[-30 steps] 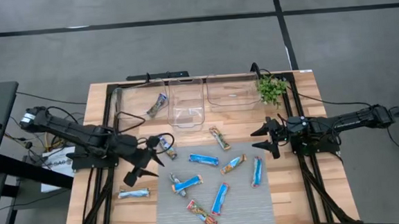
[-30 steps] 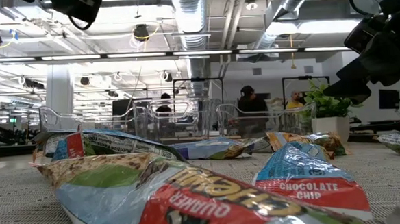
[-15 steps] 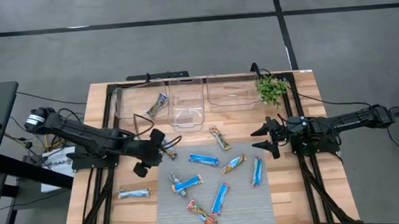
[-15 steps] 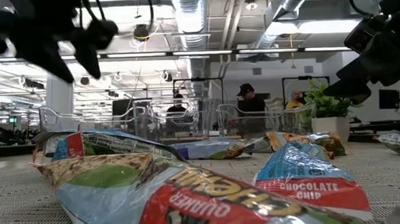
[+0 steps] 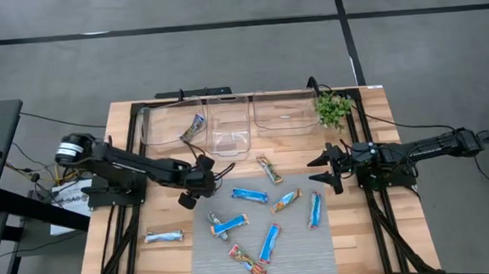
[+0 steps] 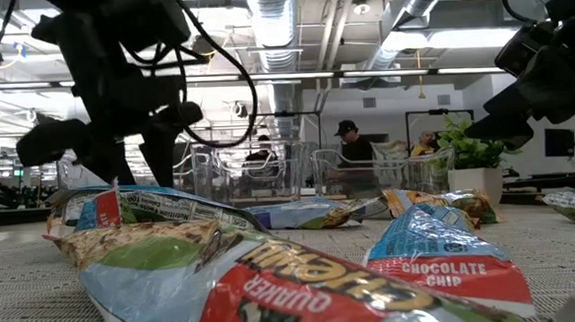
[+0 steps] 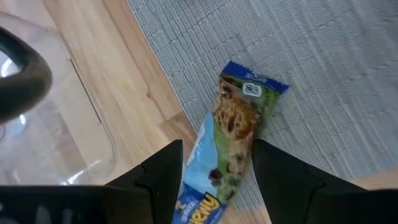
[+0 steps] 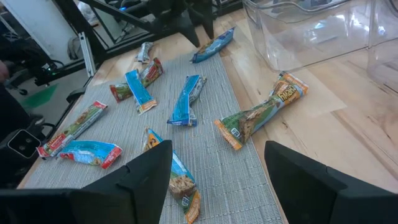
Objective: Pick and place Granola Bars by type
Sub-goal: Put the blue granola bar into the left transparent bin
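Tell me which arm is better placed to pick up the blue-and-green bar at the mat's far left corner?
The left. The left gripper hangs open right above that bar, fingers either side. The right gripper waits open at the table's right side, with other bars nearer it.

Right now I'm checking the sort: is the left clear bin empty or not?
Not empty. The high view shows one granola bar lying inside the left clear bin, near its right wall.
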